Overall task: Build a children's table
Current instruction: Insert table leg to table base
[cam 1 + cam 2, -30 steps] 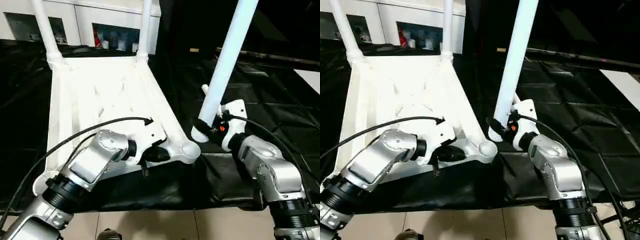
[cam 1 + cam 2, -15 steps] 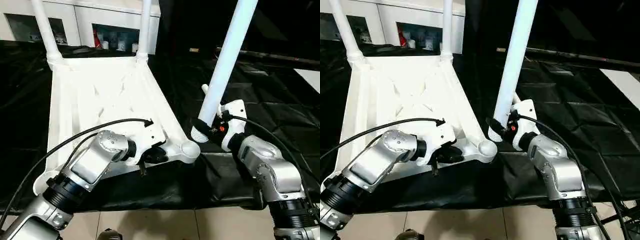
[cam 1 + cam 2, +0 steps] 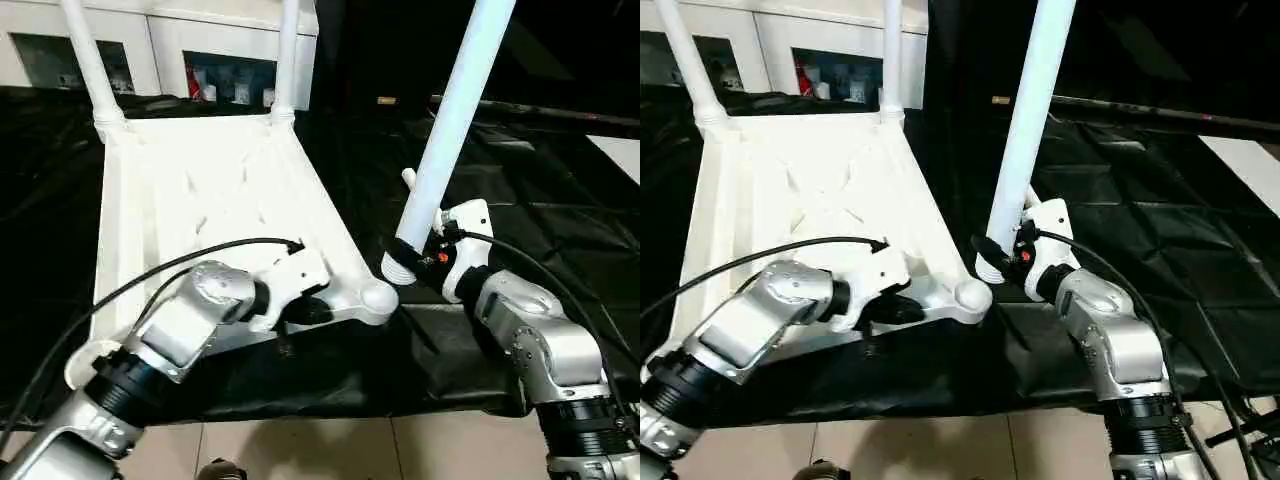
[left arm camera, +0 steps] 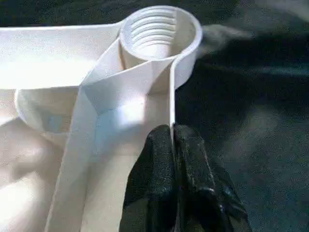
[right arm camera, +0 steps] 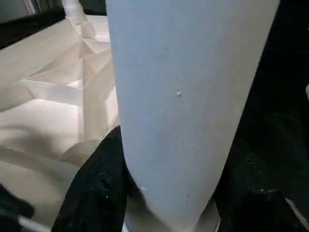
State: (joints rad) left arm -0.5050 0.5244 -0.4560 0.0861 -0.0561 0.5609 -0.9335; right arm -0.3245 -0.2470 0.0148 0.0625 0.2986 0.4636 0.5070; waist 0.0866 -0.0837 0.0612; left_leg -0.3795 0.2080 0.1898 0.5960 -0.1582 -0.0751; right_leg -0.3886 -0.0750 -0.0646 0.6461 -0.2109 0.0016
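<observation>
The left gripper is closed on the thin side wall of the tabletop, one black finger on the inner face of the wall and the other on the outer face, near the corner. Just beyond the fingers, the corner socket stands open and shows its inner thread. In the head views the left gripper sits at the near right corner of the tabletop, beside the round socket, and its silver forearm comes in from the lower left with a black cable arching over it. The right gripper is clamped on the lower end of a leg, with a black finger on each side of the white tube. This leg is tilted, its top leaning away to the right, and its bottom end is held above the black cloth just beside the near right socket, not in it. The tabletop lies upside down on the black cloth, ribbed underside up. At its far end two more legs stand upright in the far corner sockets. Behind them is a white cabinet with small things inside.
</observation>
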